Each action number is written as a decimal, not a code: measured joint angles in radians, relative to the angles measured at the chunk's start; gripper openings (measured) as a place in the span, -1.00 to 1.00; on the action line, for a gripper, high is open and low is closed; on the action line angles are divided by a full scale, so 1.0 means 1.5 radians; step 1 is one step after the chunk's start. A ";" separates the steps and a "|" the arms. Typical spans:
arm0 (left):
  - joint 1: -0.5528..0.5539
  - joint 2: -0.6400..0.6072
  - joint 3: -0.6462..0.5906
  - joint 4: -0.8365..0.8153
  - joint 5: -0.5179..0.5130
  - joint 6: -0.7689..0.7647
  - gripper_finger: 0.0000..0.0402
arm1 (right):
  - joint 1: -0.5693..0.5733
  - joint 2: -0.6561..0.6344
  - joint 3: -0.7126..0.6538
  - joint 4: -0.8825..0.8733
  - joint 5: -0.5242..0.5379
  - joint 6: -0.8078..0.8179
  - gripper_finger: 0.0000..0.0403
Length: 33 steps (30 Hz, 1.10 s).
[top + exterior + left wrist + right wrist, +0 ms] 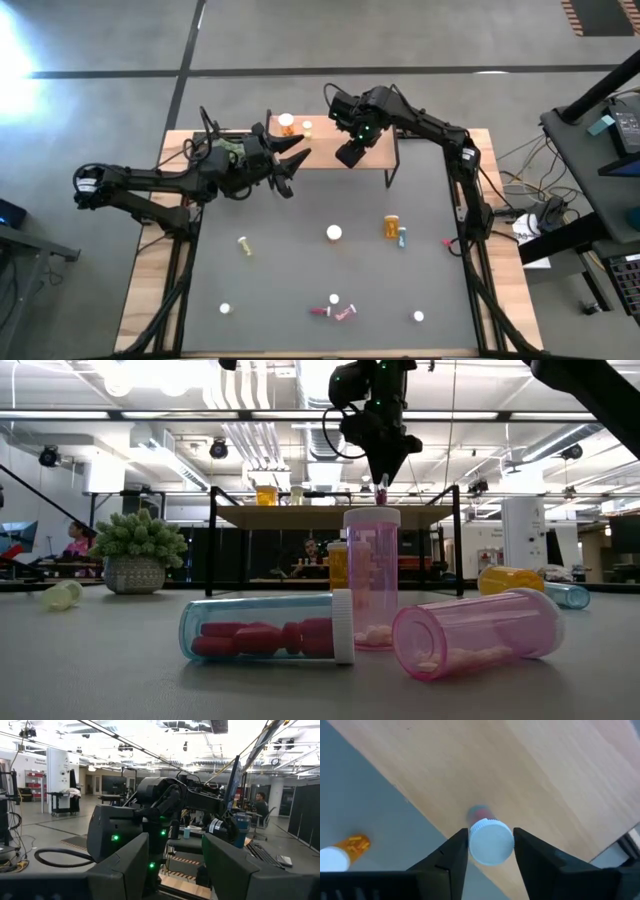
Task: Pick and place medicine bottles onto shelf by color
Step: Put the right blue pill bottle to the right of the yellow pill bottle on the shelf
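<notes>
My right gripper (350, 155) points down over the light-wood shelf (325, 150), opening around a small pink-red bottle (381, 493) with a white cap. An orange bottle (286, 122) and a yellowish one (307, 127) stand at the shelf's left end. My left gripper (292, 165) hovers open by the shelf's left end with nothing between its fingers (125, 870). Several more medicine bottles lie or stand on the grey table, among them an orange one (391, 226), a yellowish one (244, 245) and two pink ones (335, 312). My right gripper (490, 840) has the bottle's white cap (491, 842) between its two fingertips, one on each side. The fingers come from above, pointing down. The bottle stands upright below them, and its base seems to rest on the shelf board (545, 780).
A green plant in a pot (137, 555) stands at the table's far left. The shelf's thin black legs (392, 165) stand on the table's far part. Loose bottles are scattered across the table's middle and near side (270, 628). People sit in the room behind.
</notes>
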 joint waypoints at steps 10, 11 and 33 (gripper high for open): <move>0.000 0.000 -0.001 0.000 0.000 0.000 -0.16 | 0.001 -0.012 0.000 0.000 0.001 -0.012 0.09; 0.000 0.000 -0.001 0.000 0.000 0.000 -0.16 | 0.002 -0.017 0.000 0.000 0.001 -0.012 0.11; -0.001 -0.008 -0.002 -0.025 0.000 -0.001 -0.16 | 0.234 -0.260 -0.285 0.023 0.313 0.270 0.18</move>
